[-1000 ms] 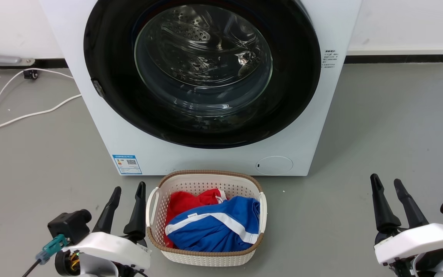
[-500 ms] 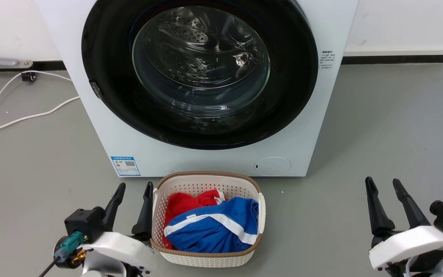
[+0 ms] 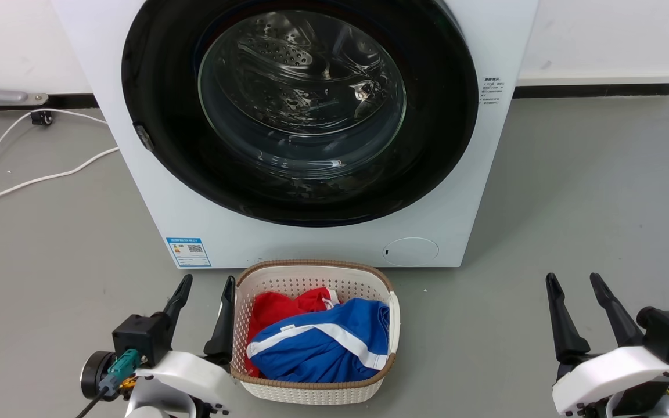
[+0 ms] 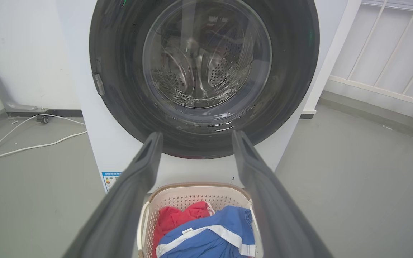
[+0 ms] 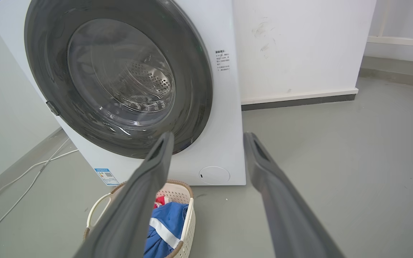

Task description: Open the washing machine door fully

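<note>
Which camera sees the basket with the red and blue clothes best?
The head view: the basket shows nearly whole from above, rim and clothes included. The left wrist view cuts the basket off at its bottom edge, between the fingers of the left claw. In the right wrist view, a finger of the right claw hides part.

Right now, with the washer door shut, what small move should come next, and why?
Probably lift the left gripper toward the small tab on the left rim of the washing machine door: the door looks shut, the jaws stand open, and that gripper is nearer the tab.
</note>
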You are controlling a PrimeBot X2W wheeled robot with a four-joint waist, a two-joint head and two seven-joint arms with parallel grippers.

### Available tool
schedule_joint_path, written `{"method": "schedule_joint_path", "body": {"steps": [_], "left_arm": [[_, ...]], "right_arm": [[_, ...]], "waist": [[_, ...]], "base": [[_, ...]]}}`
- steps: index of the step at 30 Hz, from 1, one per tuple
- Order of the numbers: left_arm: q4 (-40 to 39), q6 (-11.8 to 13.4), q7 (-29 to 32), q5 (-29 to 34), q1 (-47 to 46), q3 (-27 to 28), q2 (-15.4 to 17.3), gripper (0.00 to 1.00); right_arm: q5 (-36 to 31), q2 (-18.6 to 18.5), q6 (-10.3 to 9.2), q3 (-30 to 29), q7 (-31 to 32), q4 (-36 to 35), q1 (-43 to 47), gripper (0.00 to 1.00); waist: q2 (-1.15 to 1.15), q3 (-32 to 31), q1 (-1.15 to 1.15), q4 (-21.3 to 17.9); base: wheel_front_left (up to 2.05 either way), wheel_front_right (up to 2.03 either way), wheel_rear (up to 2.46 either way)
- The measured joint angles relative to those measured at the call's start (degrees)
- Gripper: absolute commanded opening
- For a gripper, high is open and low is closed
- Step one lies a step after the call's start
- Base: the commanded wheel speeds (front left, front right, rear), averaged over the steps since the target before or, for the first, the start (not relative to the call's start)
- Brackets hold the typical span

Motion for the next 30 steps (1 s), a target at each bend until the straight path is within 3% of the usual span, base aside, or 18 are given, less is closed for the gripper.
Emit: {"method": "schedule_joint_path", "body": {"steps": [30], "left_arm": [[3.89,0.96,-2.18,5.93,-1.72,-0.79,-0.53,1.00]], "right_arm": [[-5.46,0.01,0.03,-1.44,-2.88,1.04,0.85,1.00]], "waist": [[0.00,-0.37,0.00,-0.41]], "base": [[0.00,0.00,0.00]]}}
